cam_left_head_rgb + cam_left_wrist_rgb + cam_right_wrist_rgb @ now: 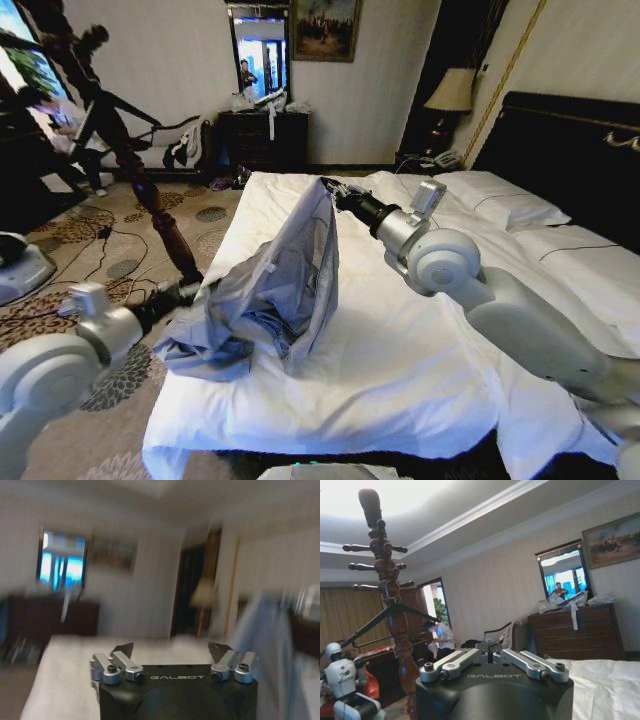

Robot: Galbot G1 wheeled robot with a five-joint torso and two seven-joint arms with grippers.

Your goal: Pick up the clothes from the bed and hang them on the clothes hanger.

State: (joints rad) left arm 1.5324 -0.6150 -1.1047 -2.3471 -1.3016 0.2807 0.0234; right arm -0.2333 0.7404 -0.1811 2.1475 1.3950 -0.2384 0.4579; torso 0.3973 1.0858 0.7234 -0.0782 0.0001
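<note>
Lift step under way: shirt [275, 285] partly raised off bed [400, 370], collar pinched in right claw [330, 190]; left claw [200, 290] beside shirt, wide. Next: carry to hanger [390, 612] on stand.

Daylight comes from the window [25, 65] at ten o'clock. The left wrist view is strongly motion-blurred. The head view bends at its edges.
</note>
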